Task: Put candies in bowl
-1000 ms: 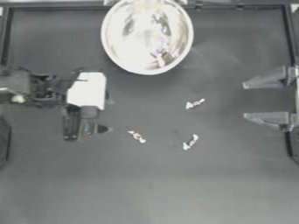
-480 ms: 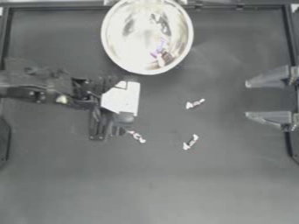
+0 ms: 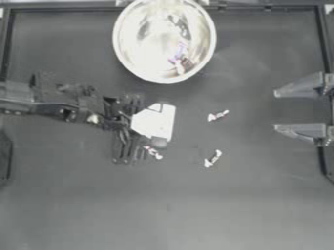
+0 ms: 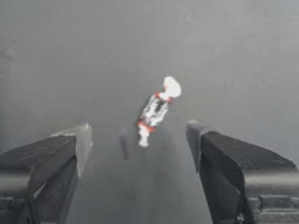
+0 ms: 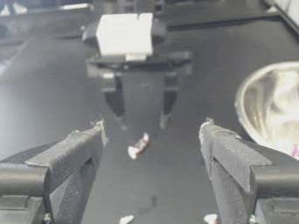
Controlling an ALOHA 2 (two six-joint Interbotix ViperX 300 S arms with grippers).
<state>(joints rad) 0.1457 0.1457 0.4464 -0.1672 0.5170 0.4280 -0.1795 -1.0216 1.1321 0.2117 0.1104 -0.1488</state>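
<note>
The glossy whitish bowl (image 3: pixel 163 40) stands at the table's far middle, with a pinkish wrapper (image 3: pixel 179 61) and something darker lying inside it. Three white twist-ended candies lie on the table: one (image 3: pixel 153 154) beside my left gripper, one (image 3: pixel 217 115) and one (image 3: pixel 213 158) further right. My left gripper (image 3: pixel 130 157) points down and stands open just above the nearest candy (image 4: pixel 154 109), which lies slanted between and just ahead of its jaws. The right wrist view shows that candy (image 5: pixel 138 146) just past the left gripper (image 5: pixel 142 121). My right gripper (image 3: pixel 277 110) is parked open at the right edge.
A raised frame (image 3: pixel 170 6) runs along the table's far edge behind the bowl. The bowl's rim (image 5: pixel 242 109) shows in the right wrist view beside my own jaws. Dark table surface (image 3: pixel 163 210) spreads in front of the candies.
The left arm has swung from the left side toward the middle, bringing its open gripper over the leftmost loose candy. The candies, bowl and right arm have stayed put.
</note>
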